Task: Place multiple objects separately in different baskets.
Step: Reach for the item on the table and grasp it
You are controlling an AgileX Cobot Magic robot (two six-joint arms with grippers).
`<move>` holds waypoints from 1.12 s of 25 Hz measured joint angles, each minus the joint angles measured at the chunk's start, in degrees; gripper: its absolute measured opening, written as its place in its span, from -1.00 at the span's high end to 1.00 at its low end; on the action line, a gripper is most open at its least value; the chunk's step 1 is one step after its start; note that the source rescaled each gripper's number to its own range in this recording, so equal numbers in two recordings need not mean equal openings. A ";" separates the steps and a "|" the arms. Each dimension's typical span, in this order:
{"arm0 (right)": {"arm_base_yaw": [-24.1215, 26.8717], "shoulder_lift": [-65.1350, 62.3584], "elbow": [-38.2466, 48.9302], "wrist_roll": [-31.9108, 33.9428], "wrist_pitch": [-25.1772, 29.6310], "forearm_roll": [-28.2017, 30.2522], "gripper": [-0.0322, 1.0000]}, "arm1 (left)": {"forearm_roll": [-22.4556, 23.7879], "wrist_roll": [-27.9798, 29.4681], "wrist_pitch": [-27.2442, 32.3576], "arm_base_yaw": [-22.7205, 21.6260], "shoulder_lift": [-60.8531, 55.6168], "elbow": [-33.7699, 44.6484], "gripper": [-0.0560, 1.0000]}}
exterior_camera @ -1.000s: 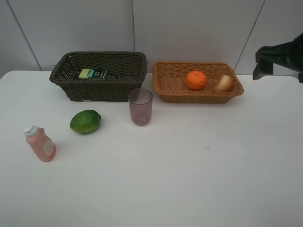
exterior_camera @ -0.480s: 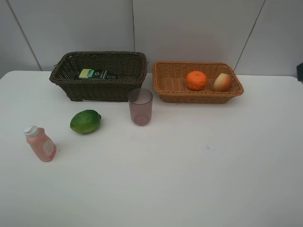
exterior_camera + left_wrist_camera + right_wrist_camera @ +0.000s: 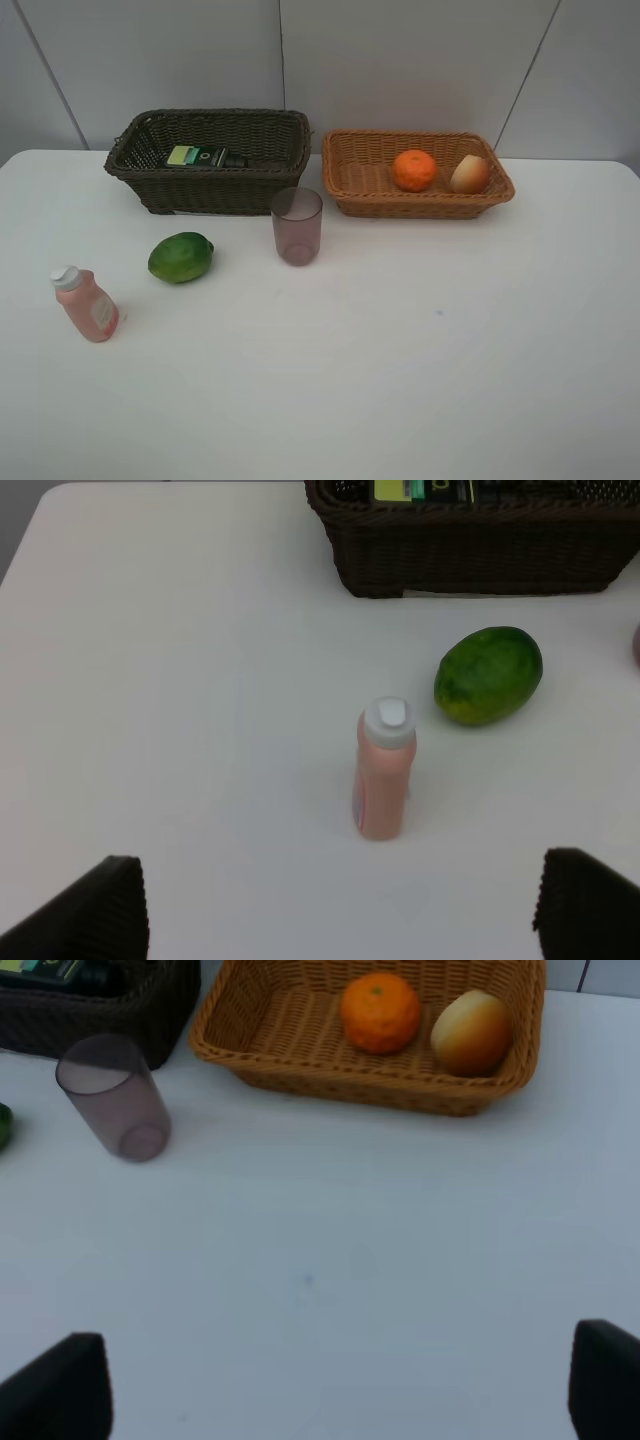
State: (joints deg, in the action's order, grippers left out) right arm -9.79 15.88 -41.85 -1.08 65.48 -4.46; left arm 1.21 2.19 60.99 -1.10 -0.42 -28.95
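Observation:
The dark brown basket [image 3: 150, 185] holds the dark bottle with green label [image 3: 205, 157]. The tan basket [image 3: 420, 208] holds the tangerine [image 3: 414, 170] and the bread roll. The mauve cup [image 3: 297, 225] stands upright in front of the gap between the baskets. The lime [image 3: 181, 257] and the upright pink bottle [image 3: 85, 304] are on the table at the left. Neither arm shows in the exterior view. My left gripper [image 3: 340, 920] is open and empty, above the table short of the pink bottle [image 3: 384, 770]. My right gripper [image 3: 330, 1395] is open and empty, well back from the cup [image 3: 112, 1098].
The white table [image 3: 400, 350] ends at a pale panelled wall behind the baskets. The lime [image 3: 488, 675] lies between the pink bottle and the dark basket [image 3: 480, 560].
The right arm, seen a second ago at the right edge beside the tan basket, has drawn back out of the exterior view. The bread roll has turned slightly in the basket.

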 joint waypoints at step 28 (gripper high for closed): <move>10.09 -16.11 11.76 0.16 -4.84 4.87 -0.93 | 0.00 0.00 0.00 0.00 0.00 0.00 -1.00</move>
State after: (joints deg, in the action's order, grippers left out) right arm 0.30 -0.23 -30.09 -0.92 60.63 0.41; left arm 1.21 2.19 60.99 -1.10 -0.42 -28.95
